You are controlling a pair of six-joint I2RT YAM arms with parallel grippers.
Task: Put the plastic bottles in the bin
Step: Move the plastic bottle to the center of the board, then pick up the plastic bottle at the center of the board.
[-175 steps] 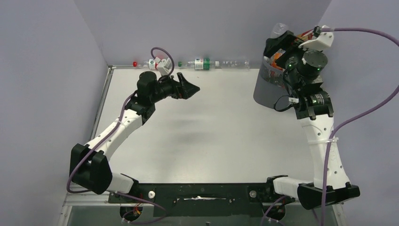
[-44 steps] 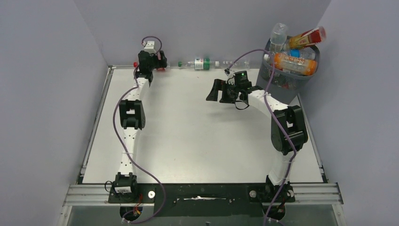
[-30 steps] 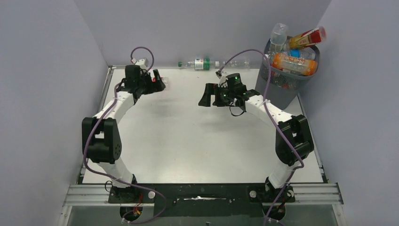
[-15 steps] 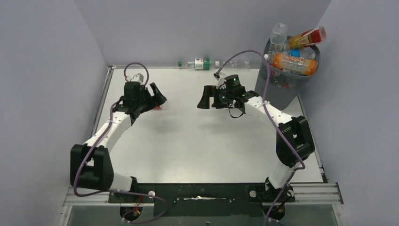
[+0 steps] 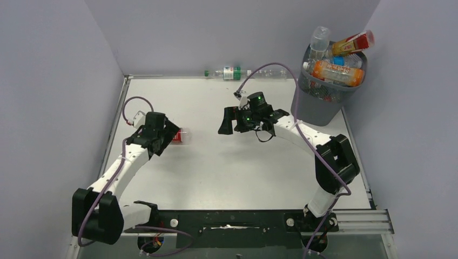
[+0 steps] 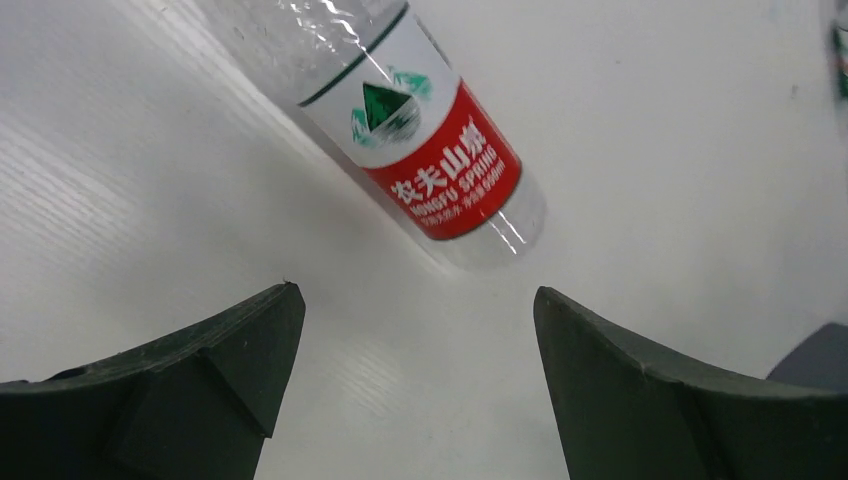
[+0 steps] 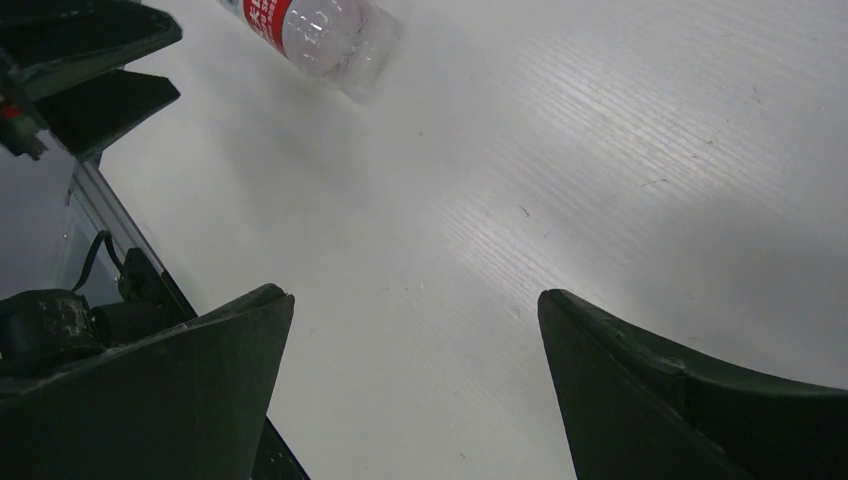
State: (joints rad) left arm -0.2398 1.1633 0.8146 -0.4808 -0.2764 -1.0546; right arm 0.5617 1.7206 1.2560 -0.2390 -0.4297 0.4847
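— Where is the red-labelled bottle (image 6: 420,150)?
— It is clear plastic with a red and white label, and lies on its side on the table (image 5: 243,162), left of centre.
— And the rest?
— A green-labelled bottle (image 5: 231,72) lies along the far edge. The dark mesh bin (image 5: 310,105) stands upright in the far right corner, heaped above its rim. An orange bottle (image 5: 337,73) lies across the top.

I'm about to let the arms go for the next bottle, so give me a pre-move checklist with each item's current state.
1. Left claw open: ok.
2. Red-label bottle inside that claw: not ok, it lies flat just ahead of it.
3. Right claw open, empty: ok.
4. Room in bin: not ok, bottles heap above the rim.
5. Green-label bottle at far edge reachable: cannot tell.
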